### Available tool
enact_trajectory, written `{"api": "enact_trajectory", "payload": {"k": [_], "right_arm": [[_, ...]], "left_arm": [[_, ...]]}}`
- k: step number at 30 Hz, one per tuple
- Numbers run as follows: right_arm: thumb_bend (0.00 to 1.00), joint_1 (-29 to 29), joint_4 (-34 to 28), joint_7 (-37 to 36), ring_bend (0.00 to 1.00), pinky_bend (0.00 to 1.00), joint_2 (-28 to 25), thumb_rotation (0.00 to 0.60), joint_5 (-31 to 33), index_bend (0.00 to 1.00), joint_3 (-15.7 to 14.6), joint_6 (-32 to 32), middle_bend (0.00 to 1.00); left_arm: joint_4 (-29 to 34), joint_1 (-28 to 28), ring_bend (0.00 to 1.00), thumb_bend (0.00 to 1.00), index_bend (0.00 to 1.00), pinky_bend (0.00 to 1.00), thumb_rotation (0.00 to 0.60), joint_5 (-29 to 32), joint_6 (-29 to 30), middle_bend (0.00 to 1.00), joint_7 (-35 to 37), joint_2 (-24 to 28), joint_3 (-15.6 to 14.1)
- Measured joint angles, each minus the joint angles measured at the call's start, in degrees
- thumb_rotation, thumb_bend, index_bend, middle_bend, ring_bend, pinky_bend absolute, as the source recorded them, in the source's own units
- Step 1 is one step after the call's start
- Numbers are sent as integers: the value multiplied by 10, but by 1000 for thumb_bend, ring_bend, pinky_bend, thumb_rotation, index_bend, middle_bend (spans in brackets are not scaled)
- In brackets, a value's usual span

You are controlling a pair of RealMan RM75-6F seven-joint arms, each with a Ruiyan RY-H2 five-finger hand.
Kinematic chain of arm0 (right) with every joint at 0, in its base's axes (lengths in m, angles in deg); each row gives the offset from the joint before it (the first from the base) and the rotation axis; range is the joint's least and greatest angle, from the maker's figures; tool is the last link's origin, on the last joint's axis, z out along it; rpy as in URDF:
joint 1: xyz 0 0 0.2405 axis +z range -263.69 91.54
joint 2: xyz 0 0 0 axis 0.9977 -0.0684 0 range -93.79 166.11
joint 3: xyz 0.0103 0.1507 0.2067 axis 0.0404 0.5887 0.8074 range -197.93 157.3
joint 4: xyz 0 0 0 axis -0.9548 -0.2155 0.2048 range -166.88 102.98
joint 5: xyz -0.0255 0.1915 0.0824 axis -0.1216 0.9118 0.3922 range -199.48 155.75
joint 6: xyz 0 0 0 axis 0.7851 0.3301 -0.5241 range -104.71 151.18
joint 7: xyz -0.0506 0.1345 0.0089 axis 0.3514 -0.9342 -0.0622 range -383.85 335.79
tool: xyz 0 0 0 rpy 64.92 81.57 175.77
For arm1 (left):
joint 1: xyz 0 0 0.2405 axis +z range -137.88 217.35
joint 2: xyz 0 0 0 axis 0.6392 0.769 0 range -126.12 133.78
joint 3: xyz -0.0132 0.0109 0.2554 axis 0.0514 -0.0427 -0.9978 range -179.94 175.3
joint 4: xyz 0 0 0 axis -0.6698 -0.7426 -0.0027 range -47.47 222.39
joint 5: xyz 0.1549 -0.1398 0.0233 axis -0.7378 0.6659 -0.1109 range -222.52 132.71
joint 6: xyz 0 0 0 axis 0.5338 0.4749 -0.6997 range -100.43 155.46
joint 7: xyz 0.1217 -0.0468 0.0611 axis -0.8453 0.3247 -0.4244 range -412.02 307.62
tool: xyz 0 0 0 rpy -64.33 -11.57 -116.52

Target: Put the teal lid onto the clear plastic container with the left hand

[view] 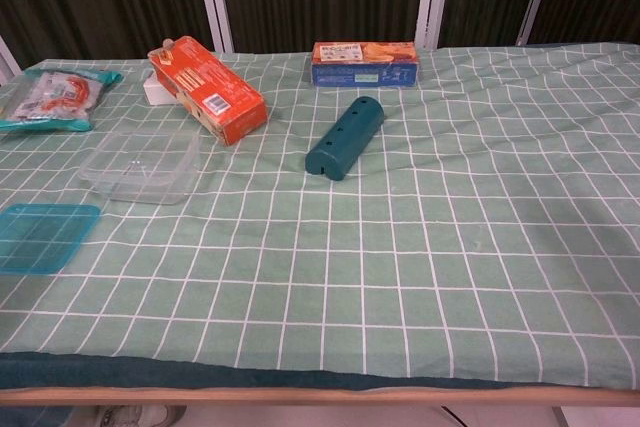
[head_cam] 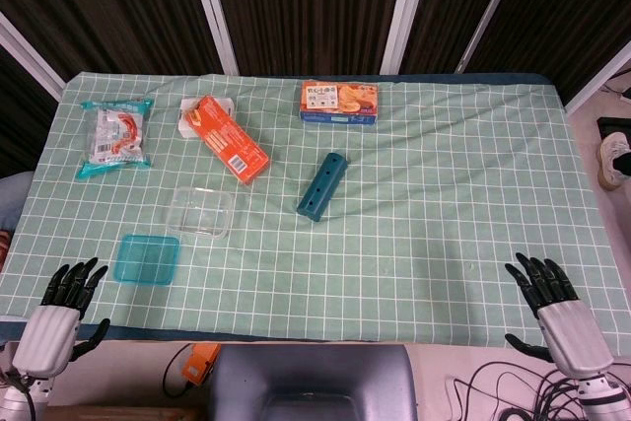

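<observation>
Teal lid (head_cam: pixel 147 258) lies flat just beside clear plastic container (head_cam: pixel 200 212) | left hand (head_cam: pixel 61 314) spread, empty | right hand (head_cam: pixel 552 305) spread, empty

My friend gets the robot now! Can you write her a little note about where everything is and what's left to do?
Left hand: open, holding nothing, at the near left table edge.
Right hand: open, holding nothing, at the near right edge.
Teal lid: flat on the cloth, just ahead of the left hand.
Clear plastic container: uncovered, a little beyond the lid and to its right, apart from it.
Done: nothing yet.
Left: pick up the lid with the left hand and set it on the container.
</observation>
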Motion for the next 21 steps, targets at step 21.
{"api": "enact_trajectory", "payload": {"k": [21], "right_arm": [[160, 5, -4, 11, 0, 0, 3, 600, 20, 0, 7, 23, 0]], "left_arm": [[-227, -161, 0, 240, 0, 0, 600, -8, -304, 0, 234, -31, 40]]}}
